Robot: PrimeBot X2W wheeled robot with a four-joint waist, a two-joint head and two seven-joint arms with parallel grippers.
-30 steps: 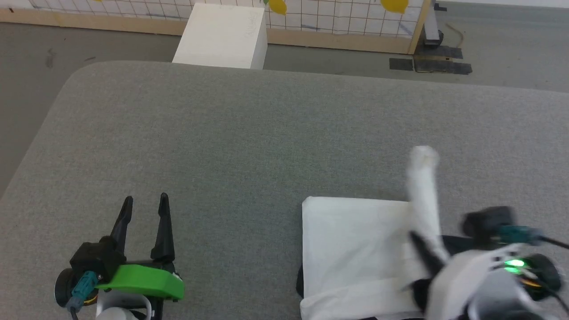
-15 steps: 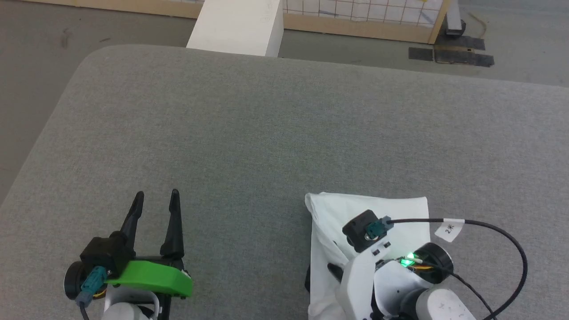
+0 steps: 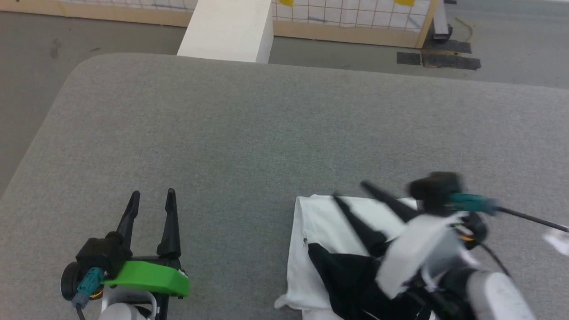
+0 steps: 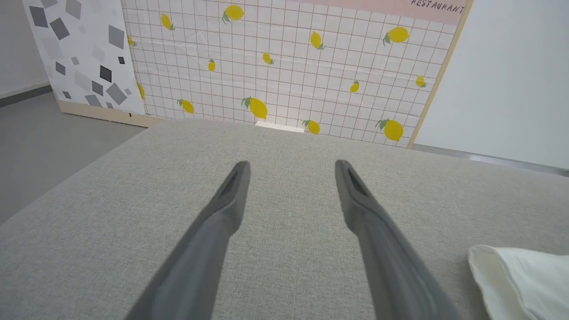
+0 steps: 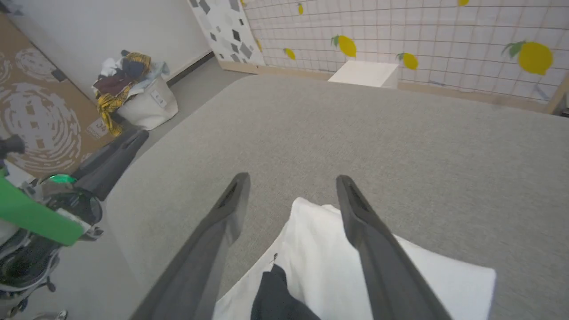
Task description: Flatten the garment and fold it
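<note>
Status from my screens: the garment lies at the lower right of the head view on the grey table, a folded white slab with a black sleeve flopped over its near part. In the left wrist view I see just its white corner at the lower right. In the right wrist view it sits at the bottom centre.

The right gripper is over the garment's far edge, motion-blurred on the head camera. Its own camera shows it spread wide with nothing pinched; one finger crosses the white cloth and the other stands over bare table. The left gripper rests at the lower left of the head view, well apart from the garment, fingers wide and empty.

For containers I find one: a white basket on the floor at the upper left of the right wrist view, heaped with crumpled clothes in yellow, maroon and dark tones. A white box stands past the table's far edge.

For writing, the lemon-print panel carries "RESTAURANT" on its pink top band, upper right of the left wrist view. A small white tag on the right arm's cable is too blurred for me to read.
</note>
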